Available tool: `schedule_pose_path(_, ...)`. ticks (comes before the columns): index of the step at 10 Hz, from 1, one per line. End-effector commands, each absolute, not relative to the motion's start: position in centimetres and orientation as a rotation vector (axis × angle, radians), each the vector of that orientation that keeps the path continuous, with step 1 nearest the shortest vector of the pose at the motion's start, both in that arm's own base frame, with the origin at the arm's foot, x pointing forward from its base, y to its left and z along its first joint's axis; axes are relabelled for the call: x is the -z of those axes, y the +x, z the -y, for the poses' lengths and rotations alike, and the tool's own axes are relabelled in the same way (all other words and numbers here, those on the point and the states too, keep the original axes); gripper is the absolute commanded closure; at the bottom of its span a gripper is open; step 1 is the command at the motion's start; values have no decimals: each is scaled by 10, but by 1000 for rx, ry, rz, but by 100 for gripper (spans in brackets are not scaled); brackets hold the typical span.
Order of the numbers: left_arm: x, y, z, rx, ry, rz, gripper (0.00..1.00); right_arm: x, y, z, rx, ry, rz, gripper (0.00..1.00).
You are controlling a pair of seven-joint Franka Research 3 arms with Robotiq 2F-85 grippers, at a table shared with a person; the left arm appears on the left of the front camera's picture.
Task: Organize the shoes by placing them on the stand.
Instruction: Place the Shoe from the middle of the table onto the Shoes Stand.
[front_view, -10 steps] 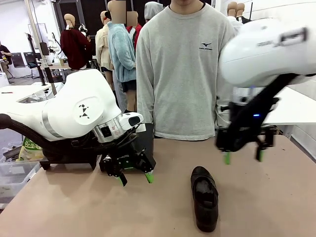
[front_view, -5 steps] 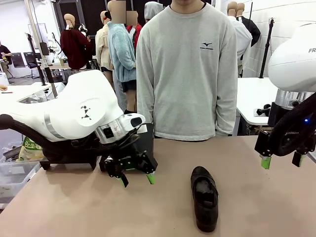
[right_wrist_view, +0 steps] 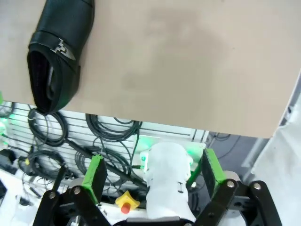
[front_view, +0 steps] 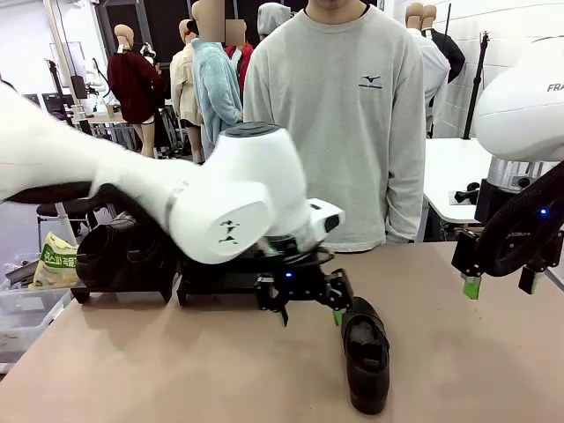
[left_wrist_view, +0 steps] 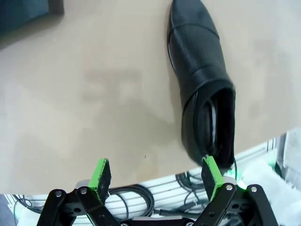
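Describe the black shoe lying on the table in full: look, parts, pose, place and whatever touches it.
The black shoe is a glossy, leather-look slip-on with a rounded toe, a thick black sole, an open dark collar and a strap over the instep with a small metal ornament. It rests upright on its sole on the tan table, near the robot's edge, its length running roughly from near edge to far side. The left gripper, jaws open, hovers just beside its far end; whether they touch is unclear. Nothing holds it.
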State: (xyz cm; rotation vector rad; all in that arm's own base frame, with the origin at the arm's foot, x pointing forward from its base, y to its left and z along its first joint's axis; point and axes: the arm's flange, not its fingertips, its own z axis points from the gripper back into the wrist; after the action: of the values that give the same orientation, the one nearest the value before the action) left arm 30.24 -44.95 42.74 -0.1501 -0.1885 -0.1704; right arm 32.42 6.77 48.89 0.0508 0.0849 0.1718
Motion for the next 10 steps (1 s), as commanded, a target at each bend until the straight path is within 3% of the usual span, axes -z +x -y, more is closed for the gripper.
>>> schedule_pose_path(1,-410,323,497,87,-9,166,0,-492,324,-67,-169,42,-91,0)
schedule_pose_path(10,-366,308,523,6,-39,85,0,-492,324,-67,-169,42,-91,0)
